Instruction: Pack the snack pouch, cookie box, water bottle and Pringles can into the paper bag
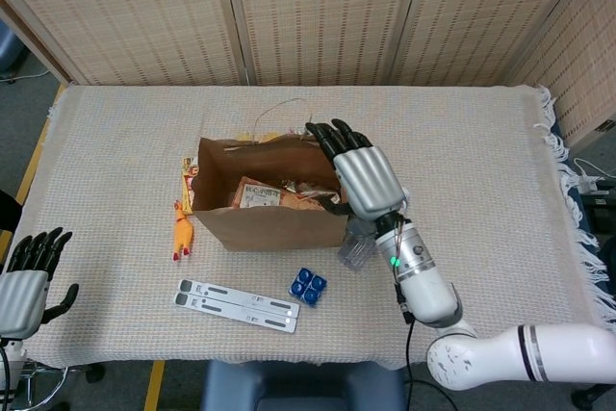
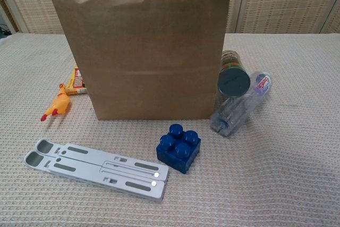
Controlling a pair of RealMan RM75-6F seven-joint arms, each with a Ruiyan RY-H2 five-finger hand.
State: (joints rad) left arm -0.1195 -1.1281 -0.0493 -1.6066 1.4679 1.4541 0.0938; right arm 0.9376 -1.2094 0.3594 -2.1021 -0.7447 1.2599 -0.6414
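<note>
Woven screens stand behind a cloth-covered table [image 1: 481,161], and on it the paper bag [image 2: 143,51] stands upright with its mouth open so things can drop straight in; the snack pouch [image 1: 279,196] lies inside it, and I cannot tell whether a cookie box is in there too. My right hand [image 1: 361,172] hovers at the bag's right rim, fingers spread and holding nothing; my left hand [image 1: 24,281] hangs empty, well off to the bag's left. Just right of the bag, the Pringles can [image 2: 234,75] and water bottle [image 2: 239,107] lie touching on their sides, within my right hand's reach, I judge.
</note>
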